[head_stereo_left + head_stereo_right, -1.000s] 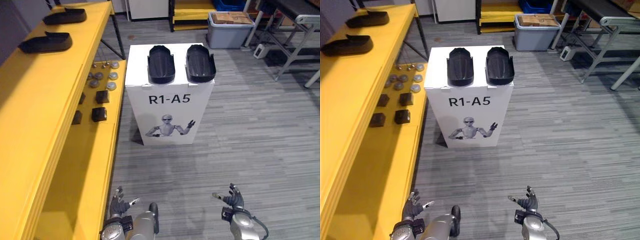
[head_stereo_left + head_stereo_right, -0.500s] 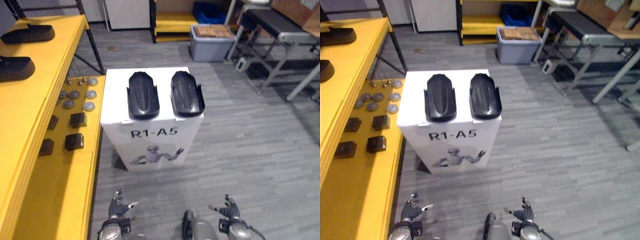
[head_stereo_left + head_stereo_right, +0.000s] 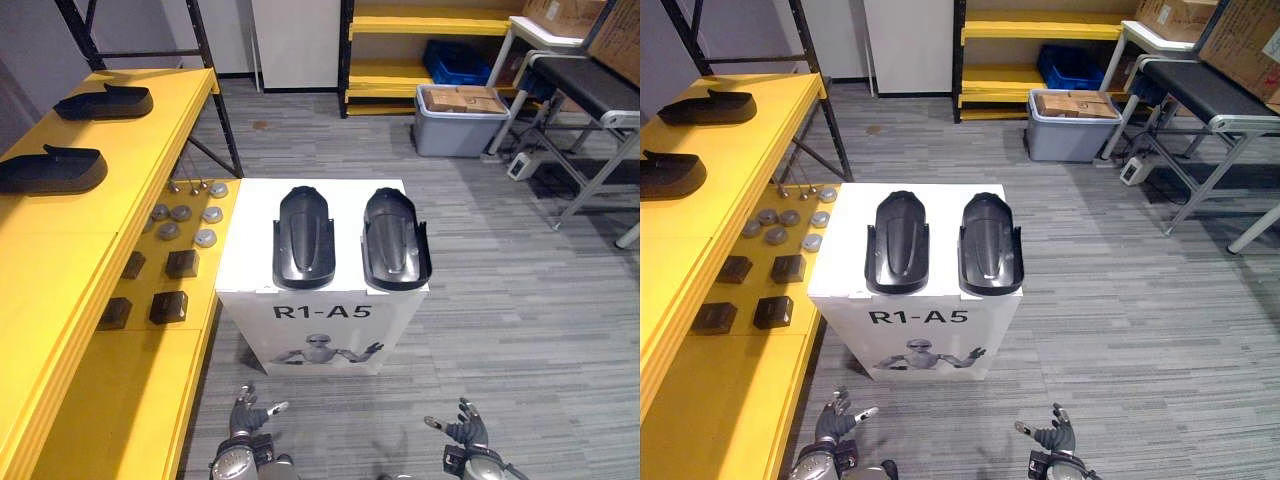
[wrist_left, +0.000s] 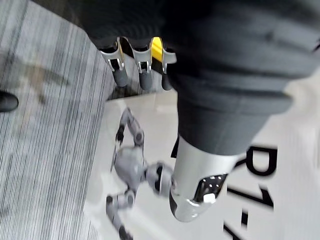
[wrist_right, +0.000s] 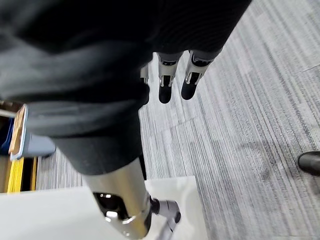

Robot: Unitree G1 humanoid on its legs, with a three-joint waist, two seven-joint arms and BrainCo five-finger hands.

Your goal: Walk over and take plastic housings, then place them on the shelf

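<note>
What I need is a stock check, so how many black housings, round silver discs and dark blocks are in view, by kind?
black housings: 4
round silver discs: 7
dark blocks: 4
Total: 15

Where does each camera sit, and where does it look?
Left eye view: head, looking down at plastic housings on a white box; left hand, right hand below.
Right eye view: beside it, shares that scene.
Left wrist view: along the open left hand, at the box's printed side.
Right wrist view: along the open right hand, at floor and box.
</note>
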